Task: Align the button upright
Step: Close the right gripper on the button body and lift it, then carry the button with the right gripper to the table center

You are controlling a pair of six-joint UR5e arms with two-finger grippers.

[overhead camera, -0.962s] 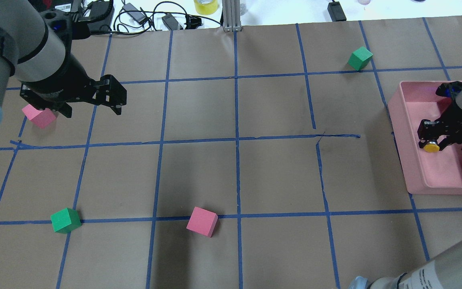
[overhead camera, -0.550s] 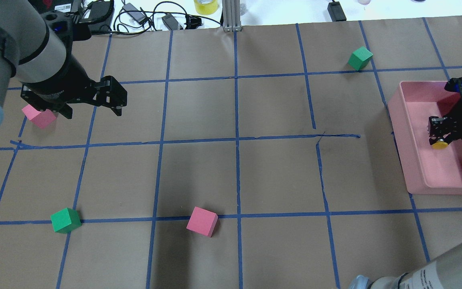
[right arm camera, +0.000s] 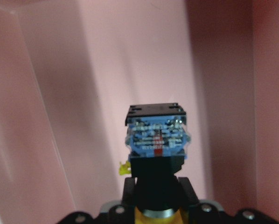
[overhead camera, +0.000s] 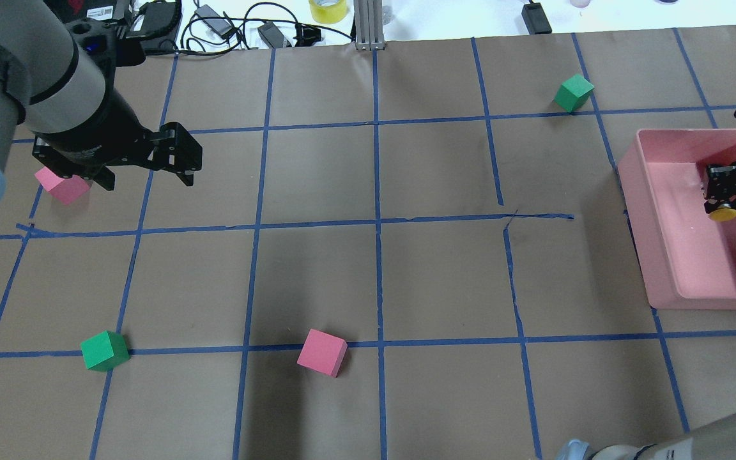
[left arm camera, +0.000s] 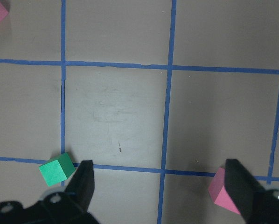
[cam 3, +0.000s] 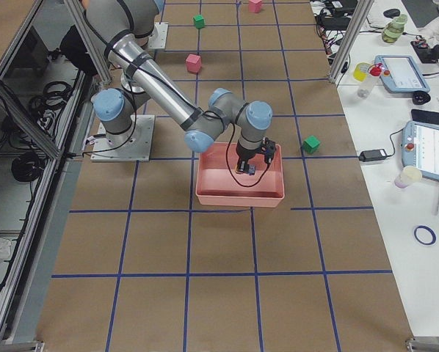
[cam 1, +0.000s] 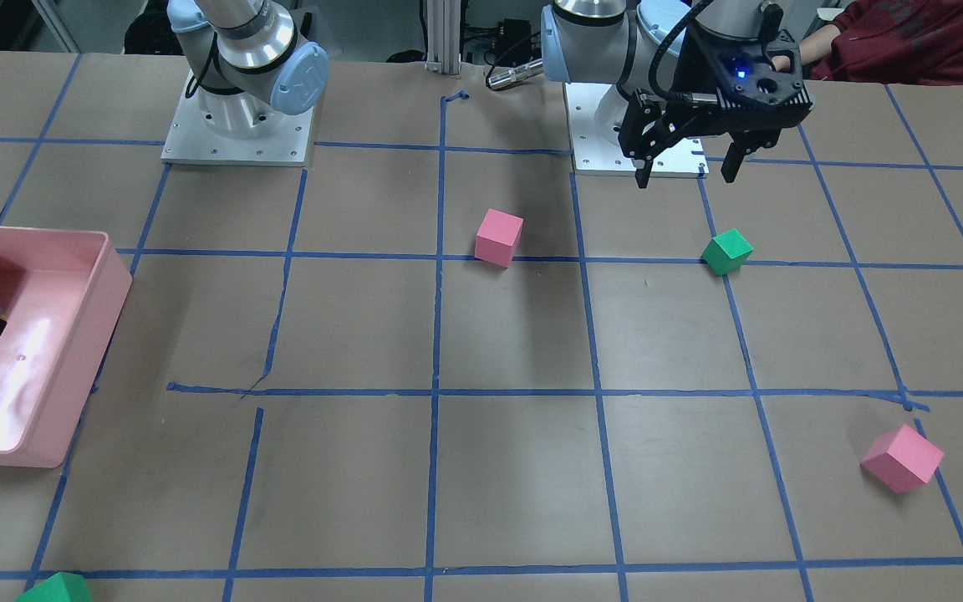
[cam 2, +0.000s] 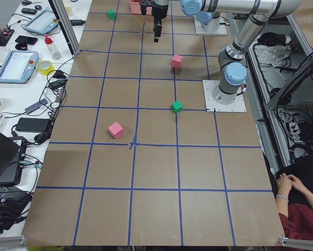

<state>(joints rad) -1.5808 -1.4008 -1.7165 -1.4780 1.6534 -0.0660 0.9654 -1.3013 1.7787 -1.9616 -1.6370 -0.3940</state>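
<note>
Button (overhead camera: 722, 214), clamped in the right gripper (overhead camera: 728, 203) at 3 o'clock on the table (overhead camera: 406, 281), should be lowered base-first, axis kept vertical.

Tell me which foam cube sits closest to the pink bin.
The green cube just beyond the pink bin's far corner. The other green cube, the front pink cube and the left-edge pink cube all lie far across the table.
</note>
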